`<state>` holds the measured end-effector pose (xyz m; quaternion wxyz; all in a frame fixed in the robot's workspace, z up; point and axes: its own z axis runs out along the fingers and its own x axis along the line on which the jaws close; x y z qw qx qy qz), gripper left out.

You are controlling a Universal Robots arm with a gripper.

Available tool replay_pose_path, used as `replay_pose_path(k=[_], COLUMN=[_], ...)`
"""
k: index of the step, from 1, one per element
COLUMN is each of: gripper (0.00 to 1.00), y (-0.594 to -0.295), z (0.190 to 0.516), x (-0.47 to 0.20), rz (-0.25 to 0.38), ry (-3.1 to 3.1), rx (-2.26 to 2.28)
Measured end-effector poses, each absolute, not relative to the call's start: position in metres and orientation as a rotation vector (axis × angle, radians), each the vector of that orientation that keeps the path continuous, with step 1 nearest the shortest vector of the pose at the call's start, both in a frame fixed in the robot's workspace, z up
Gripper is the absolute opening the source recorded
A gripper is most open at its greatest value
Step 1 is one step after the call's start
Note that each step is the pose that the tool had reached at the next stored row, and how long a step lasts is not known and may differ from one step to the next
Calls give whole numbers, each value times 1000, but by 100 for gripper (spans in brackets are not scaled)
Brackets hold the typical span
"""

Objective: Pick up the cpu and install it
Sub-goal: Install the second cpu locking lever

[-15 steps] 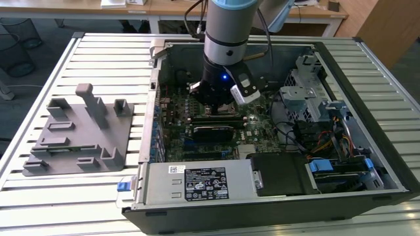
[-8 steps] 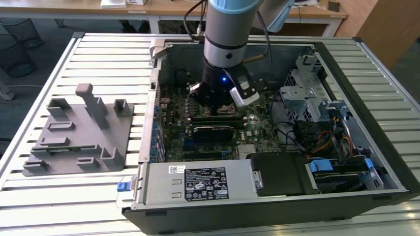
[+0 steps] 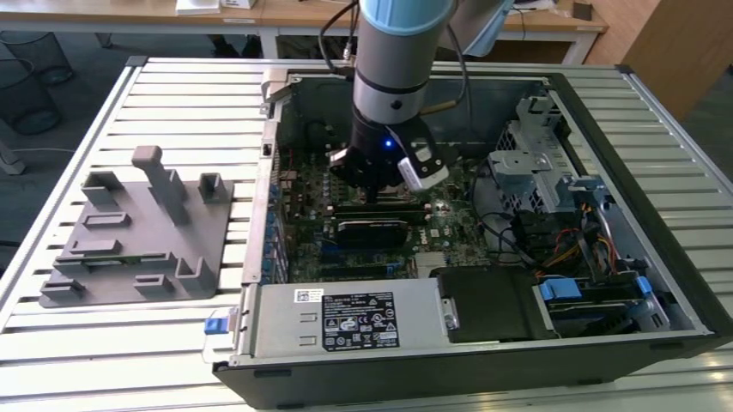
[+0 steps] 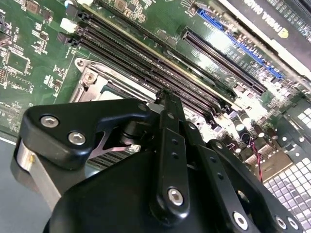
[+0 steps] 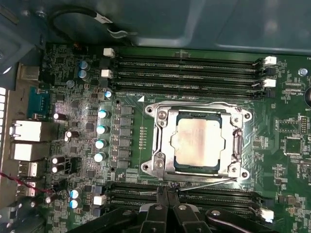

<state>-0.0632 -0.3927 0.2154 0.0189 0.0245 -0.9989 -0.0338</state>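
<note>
The cpu (image 5: 198,142) is seen in the first wrist view lying flat inside the metal socket frame (image 5: 160,145) on the motherboard (image 5: 73,87), its silvery top facing up toward the camera. It is ringed by the frame and flanked on two sides by rows of memory slots (image 5: 184,68). Being nearly square, it has no marked long axis; its edges are set parallel to the frame and to the slots.

The tool (image 5: 167,194) is held low over the board, just beside the socket at its slot side, and its fingers (image 4: 167,104) are pressed together with nothing pinched between them. In the exterior view the tool (image 3: 372,176) is reached down into the open computer case (image 3: 596,112), while the grey holder tray (image 3: 137,232) is left on the desk (image 3: 126,352) well apart.

The placing step is judged done, the chip being seated already. What remains is judged to be the securing of the socket, which calls for a careful press near the thin retaining lever (image 5: 214,182) without the chip being disturbed.
</note>
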Motion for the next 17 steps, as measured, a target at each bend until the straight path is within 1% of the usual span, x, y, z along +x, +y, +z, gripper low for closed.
replay_pose_path(k=[17], gripper=[11], y=[-403], z=[209], x=[-68], rz=[-157], ry=[-3100], rx=[77])
